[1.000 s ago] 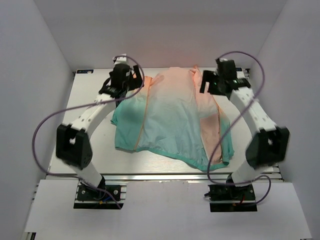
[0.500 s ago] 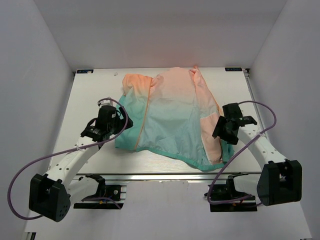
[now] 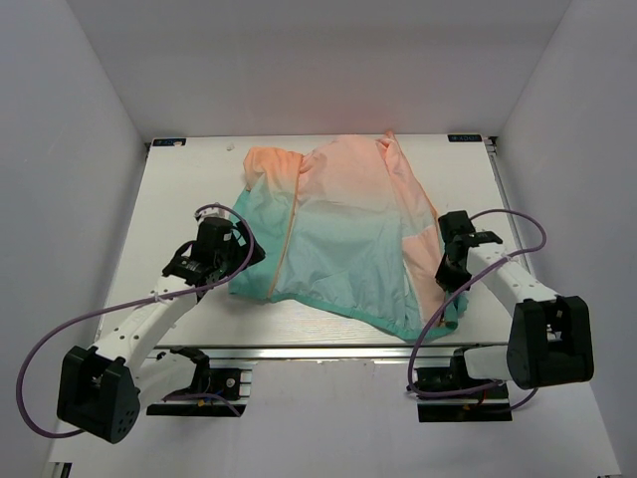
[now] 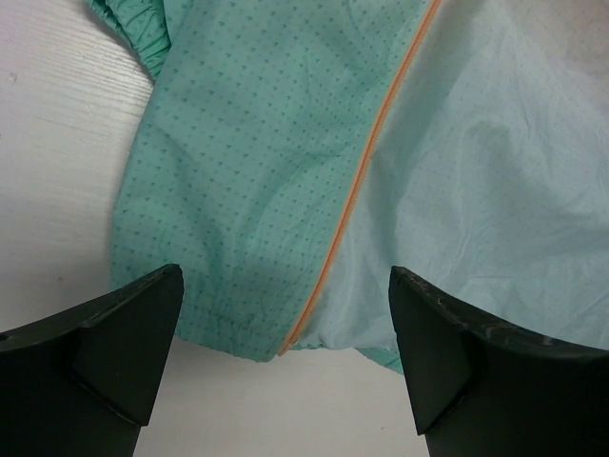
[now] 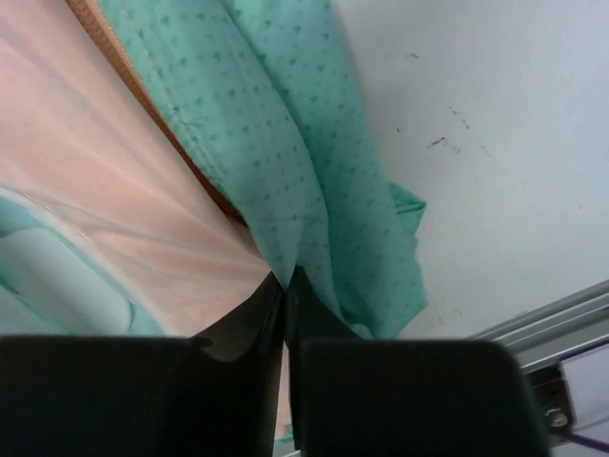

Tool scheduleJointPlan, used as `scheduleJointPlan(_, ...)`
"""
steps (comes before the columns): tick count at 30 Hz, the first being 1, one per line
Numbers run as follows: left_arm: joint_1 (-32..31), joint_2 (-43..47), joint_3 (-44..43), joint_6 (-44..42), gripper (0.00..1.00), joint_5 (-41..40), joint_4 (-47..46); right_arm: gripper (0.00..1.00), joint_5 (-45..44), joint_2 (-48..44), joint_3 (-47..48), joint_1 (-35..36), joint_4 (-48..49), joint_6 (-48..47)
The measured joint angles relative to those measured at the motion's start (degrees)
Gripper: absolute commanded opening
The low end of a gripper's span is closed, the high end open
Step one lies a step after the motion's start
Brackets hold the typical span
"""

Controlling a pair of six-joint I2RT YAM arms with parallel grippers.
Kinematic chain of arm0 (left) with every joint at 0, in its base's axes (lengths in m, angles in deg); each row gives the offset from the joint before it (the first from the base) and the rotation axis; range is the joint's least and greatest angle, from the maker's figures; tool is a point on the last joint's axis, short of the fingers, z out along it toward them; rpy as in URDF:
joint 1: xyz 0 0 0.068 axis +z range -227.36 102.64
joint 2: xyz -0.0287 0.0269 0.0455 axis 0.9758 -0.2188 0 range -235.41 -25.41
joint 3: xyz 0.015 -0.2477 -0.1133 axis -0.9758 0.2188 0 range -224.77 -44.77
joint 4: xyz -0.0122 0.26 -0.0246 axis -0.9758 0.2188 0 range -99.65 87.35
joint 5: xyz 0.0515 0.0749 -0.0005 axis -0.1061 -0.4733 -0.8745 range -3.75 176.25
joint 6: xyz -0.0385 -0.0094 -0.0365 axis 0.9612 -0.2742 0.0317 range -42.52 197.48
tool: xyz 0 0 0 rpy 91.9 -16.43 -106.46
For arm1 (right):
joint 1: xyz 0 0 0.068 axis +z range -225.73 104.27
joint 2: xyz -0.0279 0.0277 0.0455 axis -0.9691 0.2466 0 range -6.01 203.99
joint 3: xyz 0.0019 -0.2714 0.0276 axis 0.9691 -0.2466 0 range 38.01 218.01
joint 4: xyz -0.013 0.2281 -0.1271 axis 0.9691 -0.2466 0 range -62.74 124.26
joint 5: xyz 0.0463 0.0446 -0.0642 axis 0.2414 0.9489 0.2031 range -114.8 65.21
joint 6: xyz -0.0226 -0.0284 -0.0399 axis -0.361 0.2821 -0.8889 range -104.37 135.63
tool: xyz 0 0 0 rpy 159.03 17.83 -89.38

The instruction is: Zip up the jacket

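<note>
The jacket (image 3: 338, 229) lies spread on the white table, peach at the far end and teal at the near hem. Its orange zipper (image 3: 287, 239) runs down the left part of the front, and in the left wrist view the zipper (image 4: 362, 171) ends at the hem. My left gripper (image 4: 285, 276) hovers open over that hem end, fingers on either side of the zipper's bottom. My right gripper (image 5: 287, 276) is shut, pinching a fold of teal fabric (image 5: 285, 162) at the lower end of the right front panel.
The white table (image 3: 179, 199) has bare surface to the left of the jacket. An aluminium rail (image 5: 552, 333) runs along the table's near edge, close under my right gripper. White walls enclose the table on three sides.
Both arms have swung from the jacket's far shoulders to its near edge. My right gripper went from open to shut on the right front panel's teal fabric. The left gripper stayed open.
</note>
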Motion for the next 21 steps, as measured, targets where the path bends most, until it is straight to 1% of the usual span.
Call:
scheduleJointPlan(1,0.0,-0.2,0.0,0.0,0.98,0.0,0.0,0.0,-0.3,-0.1,0.0,-0.1,0.0,-0.1)
scheduleJointPlan(5,0.0,-0.4,-0.1,0.0,0.98,0.0,-0.1,0.0,-1.1,-1.5,0.9,-0.2,-1.1,-0.4)
scheduleJointPlan(7,0.0,-0.4,-0.2,0.0,0.98,0.0,-0.2,0.02,-1.2,-2.2,2.8,-0.2,-2.4,-1.0)
scheduleJointPlan(8,0.0,-0.5,-0.2,0.0,0.98,0.1,-0.3,0.07,-1.1,-2.7,3.9,-0.2,-2.4,-1.2)
scheduleJointPlan(9,0.0,-0.6,-0.2,0.0,0.98,0.2,-0.5,0.14,-1.0,-3.2,4.6,-0.1,-2.3,-1.4)
scheduleJointPlan(10,0.0,-0.8,-0.2,0.0,0.98,0.3,-0.8,0.31,-0.7,-4.0,5.0,-0.2,-2.1,-1.9)
scheduleJointPlan(12,0.0,-1.1,-0.2,0.0,0.98,0.6,-1.1,0.4,0.1,-5.2,5.0,-0.2,-2.1,-2.5)
scheduleJointPlan(16,0.0,-1.9,-0.2,0.0,0.98,1.2,-1.8,0.48,0.9,-6.2,4.7,-0.1,-2.3,-2.9)
scheduleJointPlan(20,0.0,-3.8,-0.3,0.0,0.98,1.6,-3.1,0.52,-1.2,-6.1,3.5,-0.2,-4.0,-1.6)
scheduleJointPlan(21,0.0,-4.6,-0.3,0.0,0.98,1.7,-3.3,0.55,-1.6,-6.1,3.3,-0.2,-4.7,-1.3)
